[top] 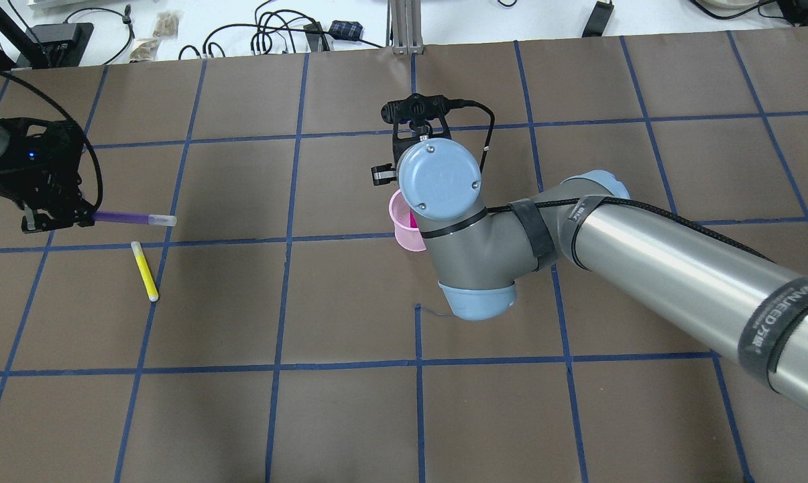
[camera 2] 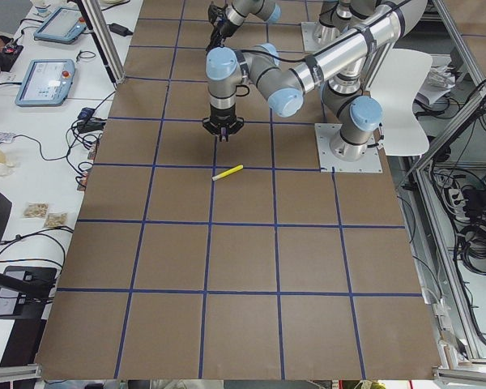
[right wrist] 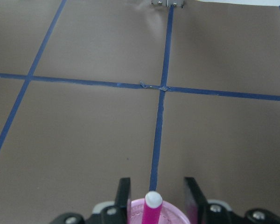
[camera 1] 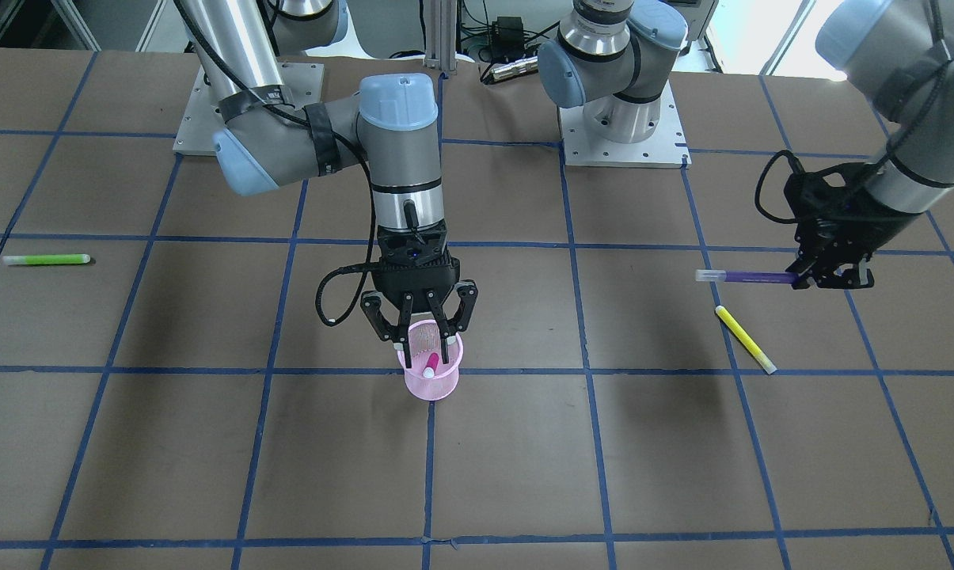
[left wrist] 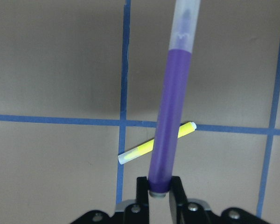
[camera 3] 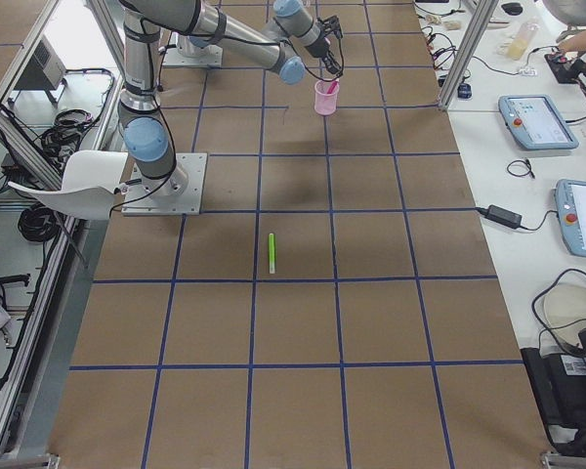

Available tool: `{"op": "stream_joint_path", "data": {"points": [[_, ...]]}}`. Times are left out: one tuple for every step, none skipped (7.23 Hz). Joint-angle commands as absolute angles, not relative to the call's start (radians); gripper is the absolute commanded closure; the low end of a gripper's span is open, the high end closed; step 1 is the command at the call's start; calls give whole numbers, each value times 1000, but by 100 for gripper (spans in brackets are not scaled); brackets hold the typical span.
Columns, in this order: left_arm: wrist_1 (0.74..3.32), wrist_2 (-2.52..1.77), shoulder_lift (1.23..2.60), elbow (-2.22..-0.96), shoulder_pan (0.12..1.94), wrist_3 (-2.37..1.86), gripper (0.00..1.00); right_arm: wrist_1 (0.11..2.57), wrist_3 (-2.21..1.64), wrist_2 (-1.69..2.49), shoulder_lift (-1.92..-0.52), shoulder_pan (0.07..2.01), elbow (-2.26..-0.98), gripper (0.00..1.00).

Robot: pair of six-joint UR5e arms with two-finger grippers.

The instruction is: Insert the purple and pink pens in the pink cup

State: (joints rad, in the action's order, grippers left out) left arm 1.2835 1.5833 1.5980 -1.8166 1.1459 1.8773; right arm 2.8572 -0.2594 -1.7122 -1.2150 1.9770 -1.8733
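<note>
The pink mesh cup (camera 1: pixel 431 378) stands upright near the table's middle, also visible in the overhead view (top: pixel 402 228). A pink pen (camera 1: pixel 430 365) stands inside it, leaning on the rim, and its tip shows in the right wrist view (right wrist: pixel 152 205). My right gripper (camera 1: pixel 423 339) hovers open just over the cup's mouth, with fingers either side of the pen and not touching it. My left gripper (camera 1: pixel 809 279) is shut on one end of a purple pen (camera 1: pixel 750 276). It holds the pen level above the table, far from the cup. The pen also shows in the left wrist view (left wrist: pixel 170 116).
A yellow pen (camera 1: pixel 745 340) lies on the table just below the held purple pen, also visible in the overhead view (top: pixel 144 270). A green pen (camera 1: pixel 47 259) lies far off on the right arm's side. Both arm bases stand at the table's robot edge.
</note>
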Motion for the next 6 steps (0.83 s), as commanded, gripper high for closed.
{"op": "stream_joint_path", "data": {"points": [[1357,1662,1546,-1775,1332,1580,100,2576,-234,-1593,-1264,1866,-1719,17],[1392,1684,1551,-1738,1426,1436,100,2384,-136,-1533,-1279,1771,-1613,8],[1419,1703,1563,-1706,1507,1295,100,2264,-29,-1487,-1281,1699,-1541,0],[1419,1786,1578,-1689,1605,1147,100,2074,-9,-1496,-1295,1662,-1502,0],[1404,1851,1603,-1683,1738,1003,100,1872,-17,-1523,-1331,1658,-1491,0],[1363,1953,1649,-1666,1846,914,100,1717,-18,-1534,-1403,1666,-1499,0]]}}
